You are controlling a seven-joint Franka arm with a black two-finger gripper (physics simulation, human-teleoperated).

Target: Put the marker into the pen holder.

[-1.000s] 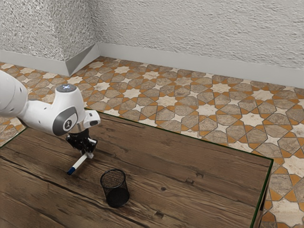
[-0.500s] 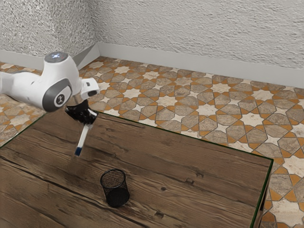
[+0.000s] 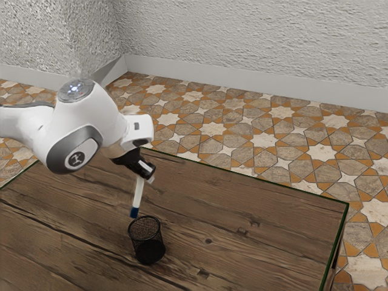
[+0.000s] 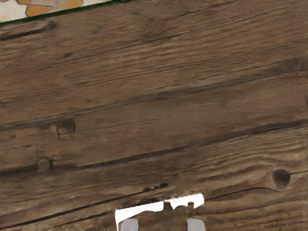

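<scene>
Marker [image 3: 138, 193], in the exterior view, hangs aslant in the air, its upper end grasped between the jaws of the gripper [image 3: 144, 172], which are closed on it. The blue end [image 3: 134, 213] points down, leaning a little toward the exterior view's left, and it is near the rim of the pen holder [image 3: 147, 242], on the side toward the arm. I cannot tell whether it touches the rim, but the marker is not inside. The pen holder stands upright on the table [image 3: 242, 206], a round black mesh cup with an open top.

I judge the marker to be light, stiff plastic: easy to carry, hard to bend, but smooth and round enough to roll or pivot if pinched loosely or knocked against the mesh. The grasp high on the white barrel looks right, since it leaves the blue end free to go in first; a firm, even squeeze should do. The holder looks light too and could slide or tip if struck. Next, the blue end wants centring over the opening, the barrel more upright, then lowering and letting go.

In the wrist view, pale blocks [image 4: 196, 224] and a broken white shape [image 4: 139, 212] lie close under the hand; whether that white is the marker I cannot tell.
</scene>
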